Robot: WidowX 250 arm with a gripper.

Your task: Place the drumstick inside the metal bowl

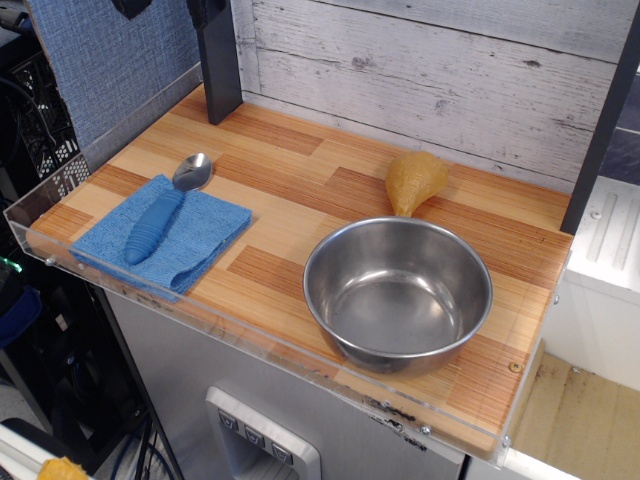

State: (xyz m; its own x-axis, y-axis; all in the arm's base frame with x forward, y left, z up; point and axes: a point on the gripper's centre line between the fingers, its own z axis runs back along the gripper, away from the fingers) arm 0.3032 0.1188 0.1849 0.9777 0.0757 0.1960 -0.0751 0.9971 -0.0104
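At the top left edge: only two dark tips of what seems to be the gripper (131, 7) show, with a gap between them, cut off by the frame; it is released, and nothing can be seen in it.
View: a single camera looks down at an angle onto the wooden table (300, 215).
Drumstick (414, 181): lies on the table far to the right of the gripper and lower in the frame, near the white plank wall (420, 70). Its fat end points toward the wall and its thin tip toward the bowl. It is outside the bowl and nothing is holding it.
Bowl (398, 293): stands upright on the right front part of the table, farther from the gripper than the drumstick. Its rim is just in front of the drumstick's tip; whether they touch I cannot tell. The inside is bare shiny metal.
Cloth (205, 235): blue and folded, it lies flat below the gripper near the table's left front edge, well apart from the bowl.
Spoon (165, 212): its blue handle rests on the cloth, and its metal scoop lies past the cloth's far edge on the wood, on the side toward the gripper.
Black post (220, 60): stands upright at the back of the table, just right of the gripper.
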